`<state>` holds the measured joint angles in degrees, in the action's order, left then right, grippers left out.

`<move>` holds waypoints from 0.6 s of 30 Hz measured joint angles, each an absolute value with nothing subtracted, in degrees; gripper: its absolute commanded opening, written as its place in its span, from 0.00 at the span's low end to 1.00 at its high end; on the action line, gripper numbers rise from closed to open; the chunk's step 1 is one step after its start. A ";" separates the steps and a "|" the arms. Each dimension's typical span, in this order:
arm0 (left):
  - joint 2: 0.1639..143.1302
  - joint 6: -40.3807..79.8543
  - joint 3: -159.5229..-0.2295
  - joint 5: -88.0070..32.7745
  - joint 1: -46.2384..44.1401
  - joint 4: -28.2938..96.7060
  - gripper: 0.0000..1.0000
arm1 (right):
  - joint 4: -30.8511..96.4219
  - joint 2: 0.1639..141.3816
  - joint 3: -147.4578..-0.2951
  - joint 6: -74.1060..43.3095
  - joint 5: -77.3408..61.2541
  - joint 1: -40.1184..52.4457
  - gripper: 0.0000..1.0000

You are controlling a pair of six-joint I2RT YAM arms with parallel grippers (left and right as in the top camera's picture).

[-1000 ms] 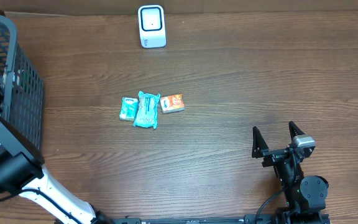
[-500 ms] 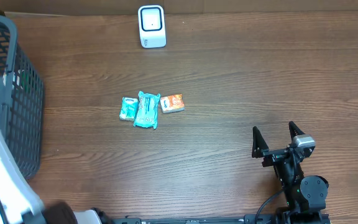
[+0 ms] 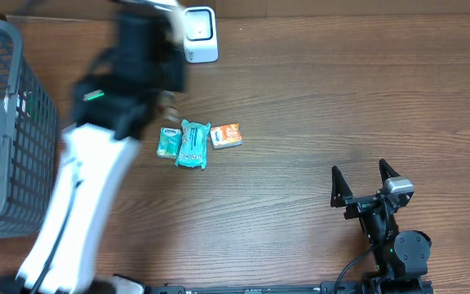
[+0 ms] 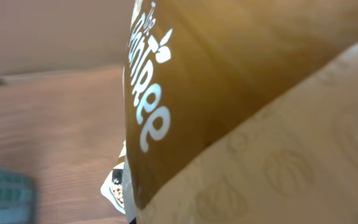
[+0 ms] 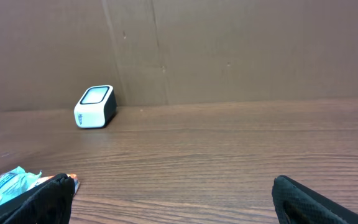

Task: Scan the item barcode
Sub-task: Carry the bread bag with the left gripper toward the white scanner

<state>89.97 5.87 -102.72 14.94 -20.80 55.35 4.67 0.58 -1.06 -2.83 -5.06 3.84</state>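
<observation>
A brown and tan packet (image 4: 229, 93) with white lettering fills the left wrist view, held so close that it hides the fingers. My left gripper (image 3: 157, 69) is shut on it. In the overhead view the left arm is a blur reaching up toward the white scanner (image 3: 199, 34), just left of it. The right wrist view shows the scanner (image 5: 96, 106) standing at the back left. My right gripper (image 3: 365, 184) rests open at the near right of the table, and nothing lies between its fingers (image 5: 173, 183).
A grey mesh basket (image 3: 6, 122) stands at the left edge. Mid-table lie a teal packet (image 3: 192, 144), a smaller teal one (image 3: 168, 141) and an orange one (image 3: 226, 135). A cardboard wall (image 5: 229, 50) closes the back.
My left arm has swung from the basket at the left across the table to beside the scanner, carrying the brown packet. The right arm has not moved.
</observation>
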 measured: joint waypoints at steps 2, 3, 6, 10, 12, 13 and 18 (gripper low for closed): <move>95.18 5.87 -102.72 15.51 -25.41 56.45 0.04 | 4.64 0.58 -1.06 -2.81 -5.06 3.86 1.00; 97.36 5.87 -102.72 15.70 -26.92 56.73 0.04 | 4.67 0.58 -1.06 -2.83 -5.08 3.86 1.00; 104.73 6.66 -102.69 16.53 -32.51 56.80 0.04 | 4.67 0.58 -1.06 -2.81 -5.08 3.84 1.00; 112.01 11.46 -102.69 16.86 -37.74 55.75 0.04 | 4.64 0.58 -1.06 -2.83 -5.08 3.86 1.00; 114.15 14.26 -102.69 16.53 -39.40 55.72 0.04 | 4.67 0.58 -1.06 -2.81 -5.06 3.86 1.00; 115.24 16.29 -102.69 15.92 -40.18 55.72 0.04 | 4.67 0.58 -1.06 -2.81 -5.08 3.86 1.00; 117.95 28.91 -102.69 12.23 -42.52 55.79 0.04 | 4.67 0.58 -1.06 -2.81 -5.08 3.86 1.00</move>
